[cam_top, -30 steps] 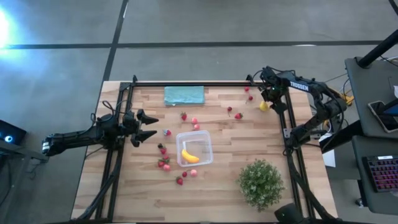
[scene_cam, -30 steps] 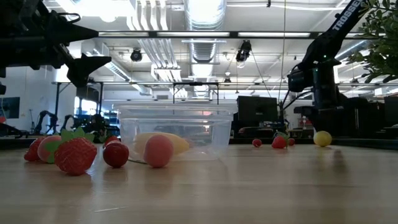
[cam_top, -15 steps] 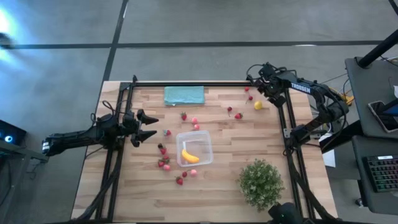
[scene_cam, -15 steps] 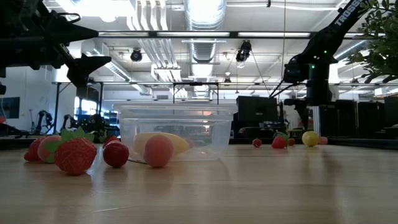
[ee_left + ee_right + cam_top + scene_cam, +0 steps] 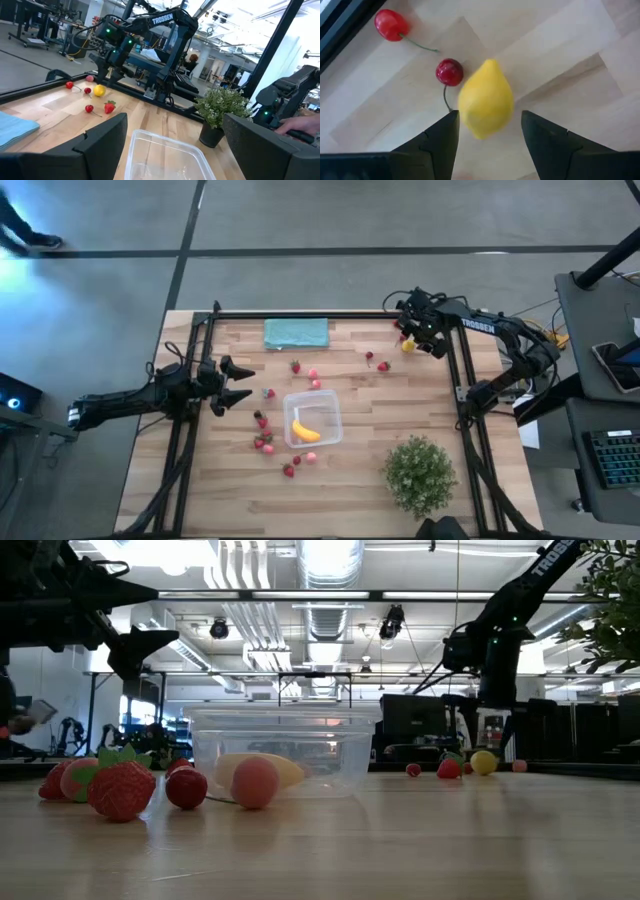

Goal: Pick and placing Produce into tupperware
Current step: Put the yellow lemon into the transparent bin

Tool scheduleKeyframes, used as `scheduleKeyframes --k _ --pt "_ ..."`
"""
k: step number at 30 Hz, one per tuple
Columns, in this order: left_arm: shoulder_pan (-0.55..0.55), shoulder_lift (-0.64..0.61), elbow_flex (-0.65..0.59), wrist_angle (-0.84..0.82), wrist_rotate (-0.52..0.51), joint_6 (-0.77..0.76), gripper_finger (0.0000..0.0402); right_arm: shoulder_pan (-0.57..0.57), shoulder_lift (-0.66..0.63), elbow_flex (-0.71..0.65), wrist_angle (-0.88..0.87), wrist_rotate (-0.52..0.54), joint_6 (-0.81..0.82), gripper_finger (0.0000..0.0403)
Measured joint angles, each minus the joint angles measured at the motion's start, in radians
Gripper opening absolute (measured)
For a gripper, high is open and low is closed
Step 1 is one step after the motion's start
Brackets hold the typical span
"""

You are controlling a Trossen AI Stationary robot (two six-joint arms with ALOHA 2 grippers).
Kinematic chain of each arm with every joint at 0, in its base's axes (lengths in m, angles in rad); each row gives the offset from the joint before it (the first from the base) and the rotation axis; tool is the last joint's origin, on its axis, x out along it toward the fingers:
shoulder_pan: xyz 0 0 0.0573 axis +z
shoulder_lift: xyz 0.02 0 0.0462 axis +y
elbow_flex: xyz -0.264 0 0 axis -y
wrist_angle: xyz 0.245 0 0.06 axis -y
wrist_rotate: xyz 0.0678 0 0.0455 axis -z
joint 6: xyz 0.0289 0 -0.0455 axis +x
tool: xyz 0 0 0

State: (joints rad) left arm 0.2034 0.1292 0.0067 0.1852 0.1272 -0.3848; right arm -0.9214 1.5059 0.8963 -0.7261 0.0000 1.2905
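I see the lemon (image 5: 485, 98) lying on the wood at the far right corner of the table (image 5: 400, 410), just in front of my right gripper (image 5: 487, 131). Its 2 fingers stand apart, 1 on each side of the lemon's near end, and I cannot tell whether either finger touches it; the lemon is not clamped. 2 red cherries (image 5: 449, 71) with stems lie just beside the lemon, toward the table edge.

The tupperware (image 5: 312, 418) sits near the table's middle with the banana (image 5: 305, 431) inside it. Red and pink strawberries (image 5: 263, 442) are scattered round its left side and beyond it.

My left gripper (image 5: 238, 382) hangs above the table left of the tupperware, fingers spread wide, holding nothing.
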Motion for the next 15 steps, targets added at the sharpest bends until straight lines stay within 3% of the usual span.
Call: scheduleKeyframes --k 15 --pt "0.000 0.001 0.000 0.000 0.000 0.000 0.0314 0.006 0.000 -0.038 0.095 0.030 0.070 0.0206"
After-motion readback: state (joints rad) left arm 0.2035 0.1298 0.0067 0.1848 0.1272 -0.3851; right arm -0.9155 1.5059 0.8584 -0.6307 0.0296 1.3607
